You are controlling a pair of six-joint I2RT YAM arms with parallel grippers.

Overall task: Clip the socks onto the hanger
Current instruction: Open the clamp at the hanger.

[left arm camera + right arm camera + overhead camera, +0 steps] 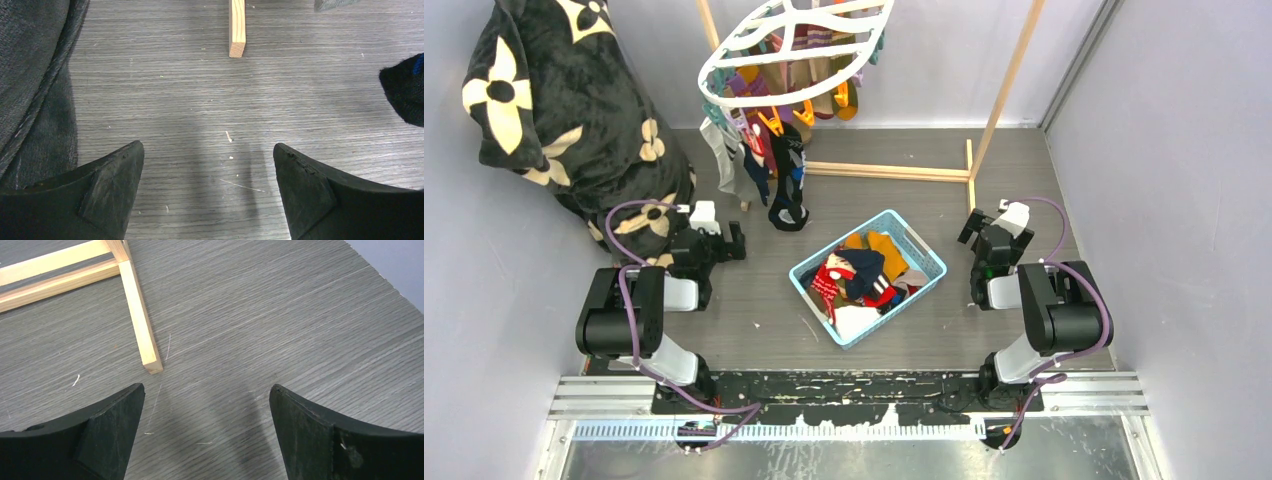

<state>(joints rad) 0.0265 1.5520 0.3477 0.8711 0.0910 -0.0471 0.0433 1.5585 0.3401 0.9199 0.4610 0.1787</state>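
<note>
The white oval hanger [796,45] hangs at the top centre, with several socks [786,185] clipped under it and reaching down to the table. More socks [861,280] in red, navy, mustard and white lie in the light blue basket [931,262]. My left gripper [730,243] is open and empty, left of the basket; its wrist view shows bare table between its fingertips [125,160] and a dark sock toe [405,95] at the right edge. My right gripper [973,228] is open and empty, right of the basket, over bare table [205,390].
A big black plush blanket with cream flowers [564,110] fills the back left, close to my left arm. A wooden pole rack [1009,75] stands at the back, its base bar [884,172] on the table; its foot ends show in both wrist views [237,30] [142,330]. Grey walls close both sides.
</note>
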